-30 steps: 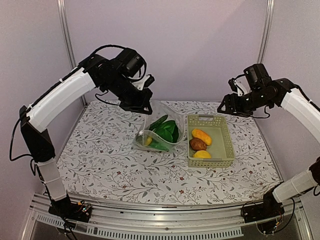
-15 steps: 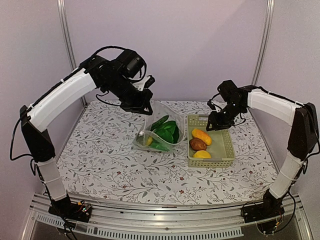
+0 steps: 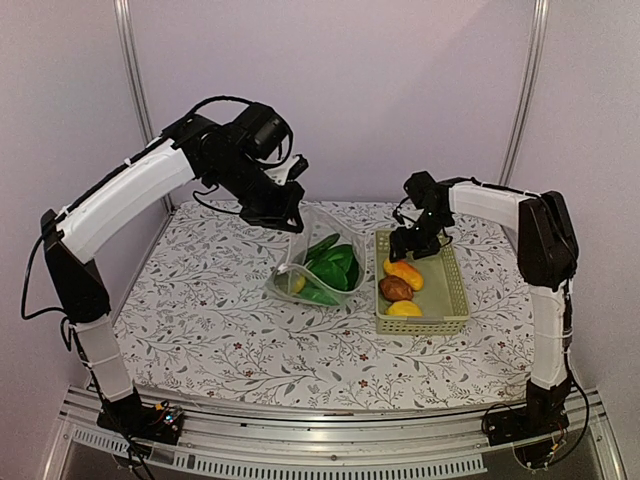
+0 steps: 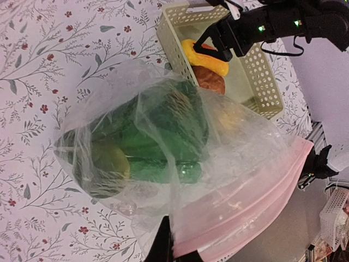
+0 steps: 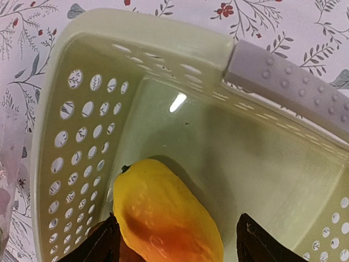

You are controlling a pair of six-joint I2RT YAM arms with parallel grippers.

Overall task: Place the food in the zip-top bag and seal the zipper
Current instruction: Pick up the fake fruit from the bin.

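From above, we see the left tool (image 3: 287, 218) clenched on the mouth edge of the zip-top bag (image 3: 318, 228). The bag rests on the worktop (image 3: 200, 320) with green food (image 3: 332, 265) inside. The right tool (image 3: 404, 250) hangs over the pale green basket (image 3: 458, 300).

In the left wrist view, the pink zipper (image 4: 245, 213) lies nearest us.

In the right wrist view, we see wide-spread fingers (image 5: 101, 245) straddling the orange-yellow oval (image 5: 163, 218) in the basket, released and not gripping it.
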